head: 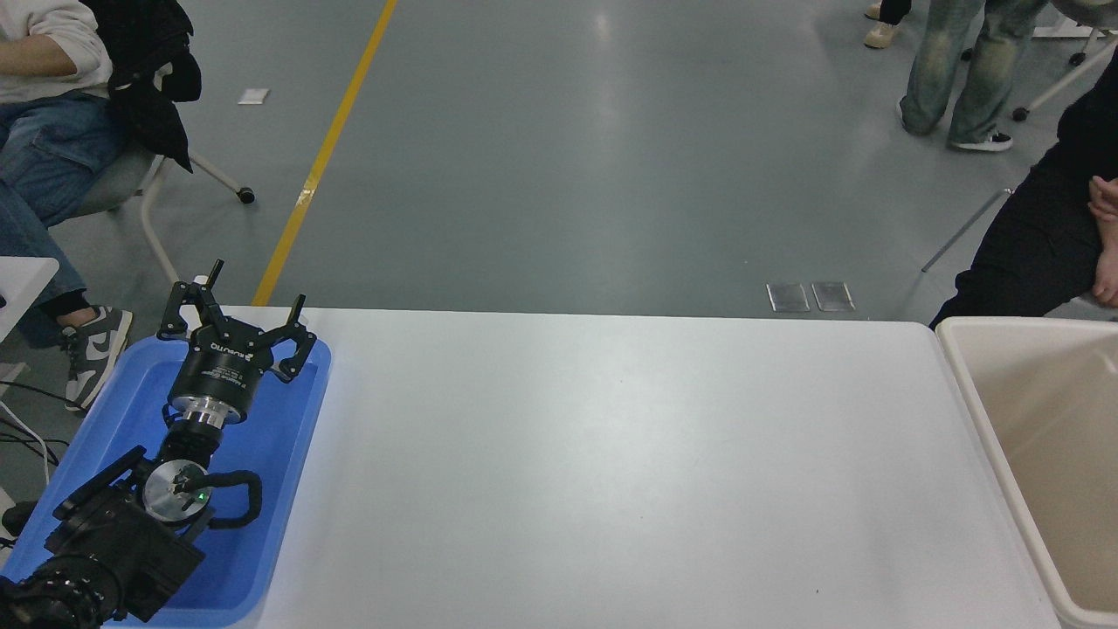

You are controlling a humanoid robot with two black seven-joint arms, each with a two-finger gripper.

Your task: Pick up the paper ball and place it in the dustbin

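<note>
We see the left gripper [238, 316] parked over the blue tray [301, 437] at the lower left of the white bench [611, 472], its fingers [301, 348] spread and holding nothing. The right arm and its gripper are outside the view, so we cannot tell how its fingers stand. The paper ball is nowhere in view: it is not on the bench, not in the tray, and not in the part of the dustbin [965, 384] that shows at the right edge. We cannot say whether it is held out of frame or lies in the hidden part of the dustbin.

We judge the paper ball to be light, soft and easily crushed. A grip across its widest folds should hold it; firm pressure does it no harm, but loose creases may slip or snag on a finger when it is let go.

The dustbin stands against the right end of the bench, its thick rounded rim rising above the bench surface. We advise bringing any load in from above that rim, not across it. The middle of the bench offers wide open room for travel. A seated person [1039, 253] is close behind the dustbin's far corner, and another sits beyond the tray at the upper left [44, 114]; we keep arm sweeps short of both.
</note>
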